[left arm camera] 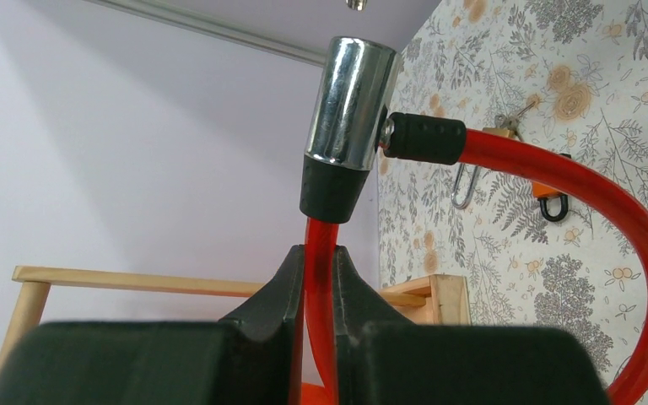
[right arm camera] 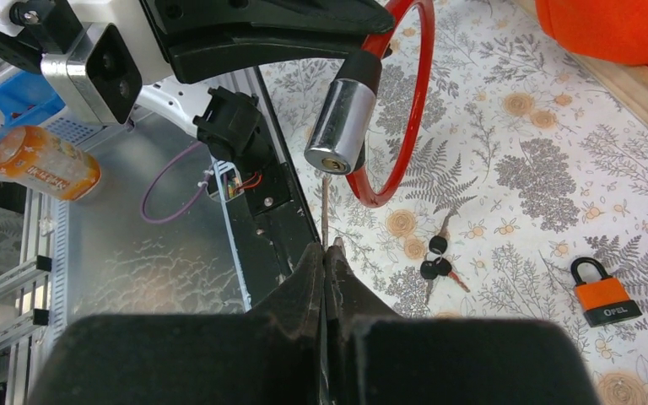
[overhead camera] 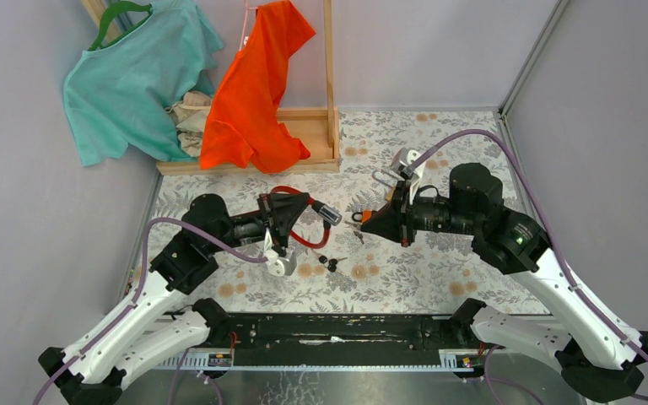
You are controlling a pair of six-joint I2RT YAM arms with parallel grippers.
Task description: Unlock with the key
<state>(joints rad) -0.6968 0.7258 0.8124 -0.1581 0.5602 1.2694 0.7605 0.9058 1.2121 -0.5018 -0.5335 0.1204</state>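
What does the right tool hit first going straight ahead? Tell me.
The key in the right tool would first meet the keyhole end of the chrome lock barrel, which the left tool holds by its red cable. Alignment looks close; depth is unclear.

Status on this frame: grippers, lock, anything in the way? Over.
Left gripper shut on red cable, chrome lock cylinder raised. Right gripper shut on key, tip just short of keyhole. Nothing between them; spare keys and orange padlock lie aside.
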